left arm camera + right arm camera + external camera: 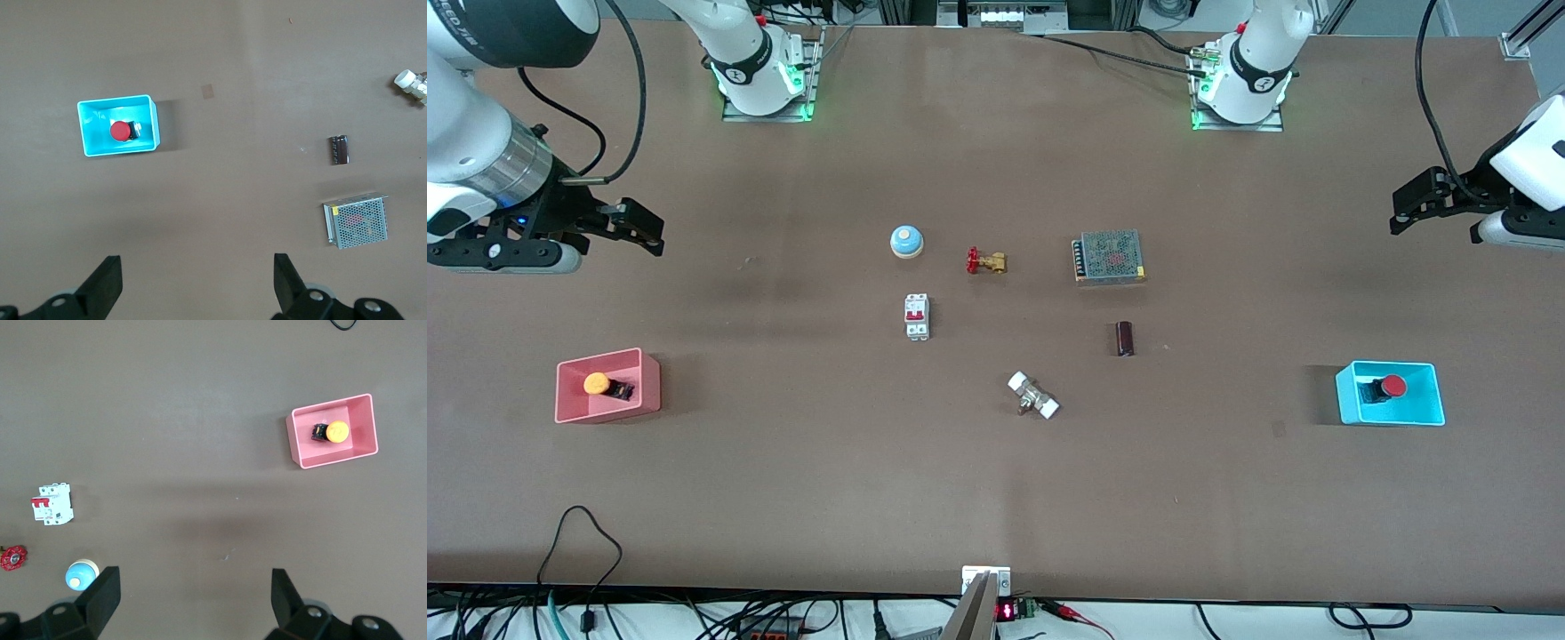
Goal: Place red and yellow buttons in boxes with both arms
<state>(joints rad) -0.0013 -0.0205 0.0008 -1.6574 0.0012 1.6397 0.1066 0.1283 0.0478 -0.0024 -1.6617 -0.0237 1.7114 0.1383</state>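
Table (996,498): brown, matte, flat, with plenty of bare surface round both bins. Both arms are drawn up and out toward their own ends of it.

Right gripper (645,233): in the air over bare table at the right arm's end, fingers spread wide, nothing between them. Left gripper (1405,212): over bare table at the left arm's end, also wide and empty in its wrist view.

Pink-red box (649,384): at the right arm's end, nearer the front camera than the spot under the right gripper. The yellow button (598,384) lies inside on its side, dark body pointing toward the table's middle.

Cyan box (1432,396): at the left arm's end, likewise nearer the camera than the spot under the left gripper. The red button (1392,386) lies inside, body toward the middle; whether it touches a wall I cannot make out.

Each button sits in the bin on its nearer arm's side, well apart from that arm's tool. Judgement: placing looks done; any coming move is a retreat with free room.

Middle clutter, untouched: mesh-topped power supply (1110,257), circuit breaker (917,316), blue dome (906,241), brass valve (986,261), white-ended fitting (1033,396), dark cylinder (1125,339).
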